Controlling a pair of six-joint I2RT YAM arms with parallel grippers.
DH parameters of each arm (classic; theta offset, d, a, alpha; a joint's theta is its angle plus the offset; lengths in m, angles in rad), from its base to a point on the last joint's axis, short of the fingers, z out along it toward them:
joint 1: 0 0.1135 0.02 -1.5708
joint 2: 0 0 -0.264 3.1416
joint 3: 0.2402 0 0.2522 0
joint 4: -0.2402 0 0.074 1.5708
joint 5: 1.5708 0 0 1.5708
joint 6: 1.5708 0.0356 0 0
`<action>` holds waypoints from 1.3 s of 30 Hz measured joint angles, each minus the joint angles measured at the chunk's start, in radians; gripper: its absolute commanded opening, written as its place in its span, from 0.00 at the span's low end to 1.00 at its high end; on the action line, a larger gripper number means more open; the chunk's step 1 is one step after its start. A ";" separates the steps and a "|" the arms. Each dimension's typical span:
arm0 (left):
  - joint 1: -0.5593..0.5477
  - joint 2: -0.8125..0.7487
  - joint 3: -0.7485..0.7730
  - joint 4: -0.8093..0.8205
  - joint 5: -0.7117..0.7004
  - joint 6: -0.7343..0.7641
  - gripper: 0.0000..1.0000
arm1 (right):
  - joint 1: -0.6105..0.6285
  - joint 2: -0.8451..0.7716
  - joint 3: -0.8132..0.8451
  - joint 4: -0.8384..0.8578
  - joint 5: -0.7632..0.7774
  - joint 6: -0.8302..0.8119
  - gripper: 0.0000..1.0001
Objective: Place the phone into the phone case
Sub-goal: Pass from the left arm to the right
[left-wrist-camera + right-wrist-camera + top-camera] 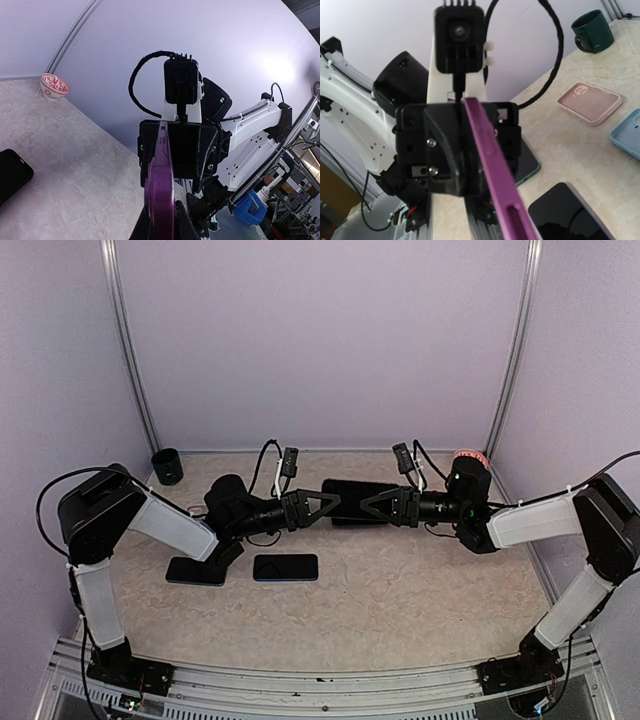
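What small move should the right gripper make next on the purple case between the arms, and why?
Probably close the right gripper firmly on the purple case. The left gripper is shut on its other end, while the right's grip doesn't look settled; a second firm hold would steady it.

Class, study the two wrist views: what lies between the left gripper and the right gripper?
A purple phone case, seen edge-on, bridges the gap from the left gripper to the right gripper. Both wrist views show it.
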 measured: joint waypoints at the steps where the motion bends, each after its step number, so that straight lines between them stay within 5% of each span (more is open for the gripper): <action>1: 0.001 -0.001 -0.001 -0.003 0.000 0.002 0.00 | 0.000 0.000 0.000 -0.002 -0.001 -0.005 0.44; 6: 0.005 -0.007 -0.006 -0.011 0.001 0.011 0.00 | 0.000 -0.004 0.000 -0.005 -0.006 -0.012 0.40; 14: 0.005 -0.008 -0.007 0.008 0.023 0.009 0.00 | -0.004 -0.005 -0.004 0.003 -0.014 -0.002 0.05; 20: 0.006 -0.008 -0.008 0.026 0.042 0.003 0.01 | -0.005 -0.006 -0.010 0.042 -0.047 0.021 0.00; 33: 0.031 -0.031 -0.045 0.002 -0.001 -0.006 0.61 | -0.005 -0.006 -0.013 0.055 -0.055 0.033 0.00; 39: 0.068 -0.106 -0.081 -0.094 -0.056 0.037 0.80 | -0.005 -0.024 -0.013 0.010 -0.043 -0.002 0.00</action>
